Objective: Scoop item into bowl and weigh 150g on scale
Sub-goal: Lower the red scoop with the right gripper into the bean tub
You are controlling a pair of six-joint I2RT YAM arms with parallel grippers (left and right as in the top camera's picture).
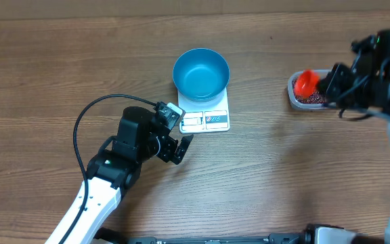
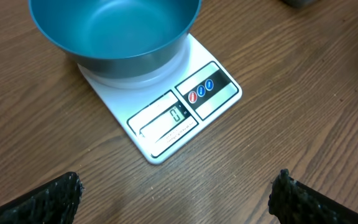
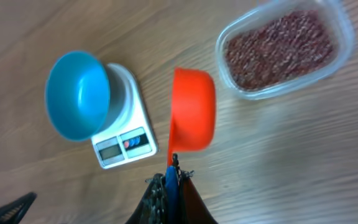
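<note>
The empty blue bowl (image 1: 201,72) stands on the white scale (image 1: 210,120) at mid-table. The same bowl (image 2: 114,28) and scale (image 2: 166,118), whose display is lit, lie just ahead of my left gripper (image 2: 176,202). That gripper (image 1: 176,146) is open and holds nothing. The item, a heap of red-brown beans (image 3: 281,46), fills a clear tub (image 1: 294,95) at the right. My right gripper (image 3: 173,180) is shut on the handle of an orange scoop (image 3: 192,109). The scoop (image 1: 306,83) hangs in the air beside the tub and looks empty.
Bare wooden table (image 1: 276,169) lies between the scale and the tub. The left arm's black cable (image 1: 80,129) loops over the table on the left. In the right wrist view, the bowl (image 3: 78,94) and scale (image 3: 123,143) lie left of the scoop.
</note>
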